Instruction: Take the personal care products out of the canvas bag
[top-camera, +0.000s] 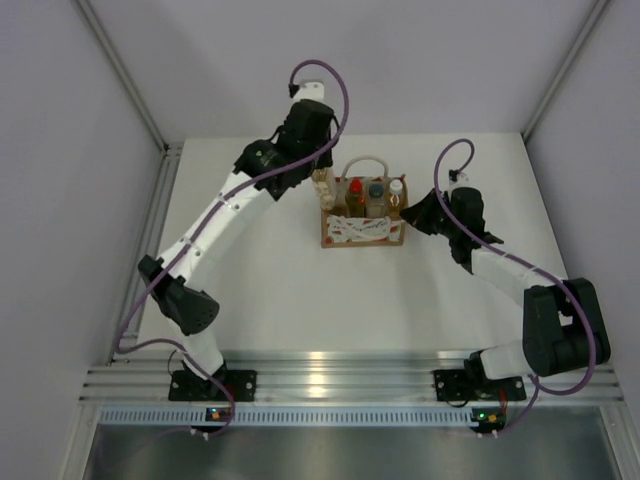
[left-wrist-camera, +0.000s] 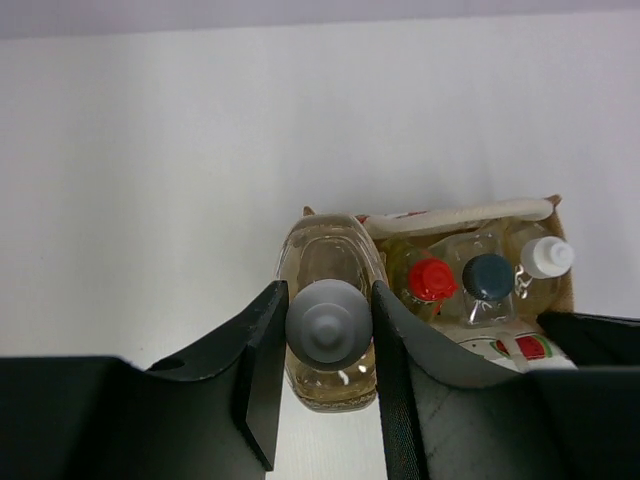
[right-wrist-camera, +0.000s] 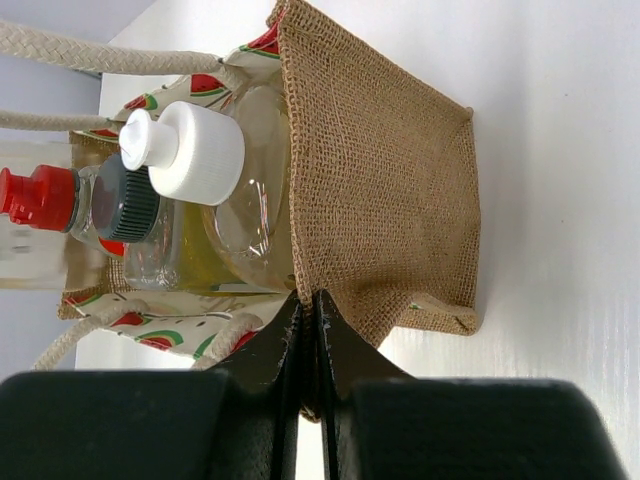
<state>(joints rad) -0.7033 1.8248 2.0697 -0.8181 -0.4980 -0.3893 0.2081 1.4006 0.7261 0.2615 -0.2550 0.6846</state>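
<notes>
My left gripper (left-wrist-camera: 328, 300) is shut on the cap of an amber bottle (left-wrist-camera: 325, 255), which is outside the canvas bag (top-camera: 362, 230), just off its left end (top-camera: 322, 185). Three more bottles stand inside the bag: a yellow one with a red cap (left-wrist-camera: 432, 279), a clear one with a dark cap (left-wrist-camera: 488, 275) and an amber one with a white cap (left-wrist-camera: 548, 257). My right gripper (right-wrist-camera: 310, 300) is shut on the brown burlap rim of the canvas bag (right-wrist-camera: 390, 170) at its right end, next to the white-capped bottle (right-wrist-camera: 185, 150).
The bag's pale rope handles (top-camera: 366, 162) loop up over the bottles. Both arms reach in over the white table (top-camera: 280, 290), which has grey walls on three sides. An aluminium rail (top-camera: 340, 385) runs along the near edge.
</notes>
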